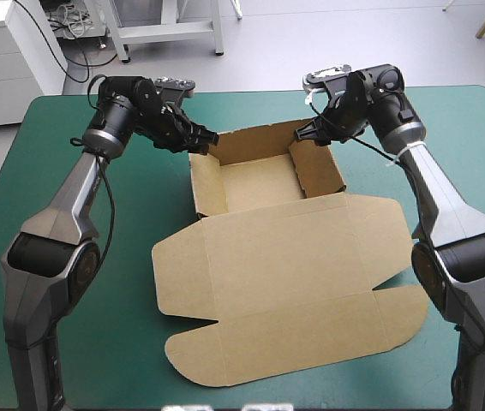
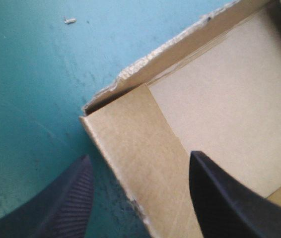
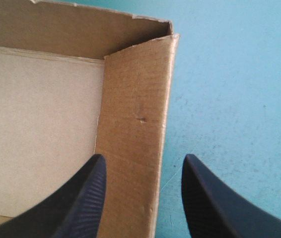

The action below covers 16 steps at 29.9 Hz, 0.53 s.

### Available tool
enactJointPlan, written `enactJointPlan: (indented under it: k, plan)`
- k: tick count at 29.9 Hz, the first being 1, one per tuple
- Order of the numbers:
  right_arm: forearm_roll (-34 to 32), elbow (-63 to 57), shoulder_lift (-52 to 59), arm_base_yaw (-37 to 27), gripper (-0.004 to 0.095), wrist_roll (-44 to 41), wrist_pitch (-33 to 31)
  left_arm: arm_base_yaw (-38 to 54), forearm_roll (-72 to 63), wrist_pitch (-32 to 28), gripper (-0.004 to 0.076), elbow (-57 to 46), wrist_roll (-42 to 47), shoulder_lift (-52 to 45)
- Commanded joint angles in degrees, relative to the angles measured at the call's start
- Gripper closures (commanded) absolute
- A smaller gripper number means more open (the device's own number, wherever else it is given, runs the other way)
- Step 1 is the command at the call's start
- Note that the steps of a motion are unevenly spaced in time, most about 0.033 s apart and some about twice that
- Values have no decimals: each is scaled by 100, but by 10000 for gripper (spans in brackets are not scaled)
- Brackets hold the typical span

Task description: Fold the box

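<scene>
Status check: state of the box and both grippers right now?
box: open tray, walls raised, lid lying flat.
left gripper: open, astride the tray's left wall near its far corner.
right gripper: open, astride the tray's right wall near its far corner.

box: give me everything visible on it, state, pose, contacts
The box is brown corrugated board lying mid-table on the teal-green table. It forms an open tray toward the far edge, four walls raised, with the lid and its rounded flaps flat toward the near edge. The far wall's top edge looks ragged. The left gripper and right gripper, both open, each straddle a side wall at a far corner; whether they touch it cannot be told.
</scene>
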<state>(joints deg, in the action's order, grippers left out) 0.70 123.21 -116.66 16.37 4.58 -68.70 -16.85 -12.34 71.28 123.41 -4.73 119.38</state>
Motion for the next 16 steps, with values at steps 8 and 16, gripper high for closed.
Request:
enactJointPlan:
  k: [8,16]
  plan:
    - [-70,192,1022,-34,460,57,173,-33,183,178,325,226,-10,-1618]
    - [-33,192,1155,-34,461,57,173,-57,257,187,335,10,-128,-2655]
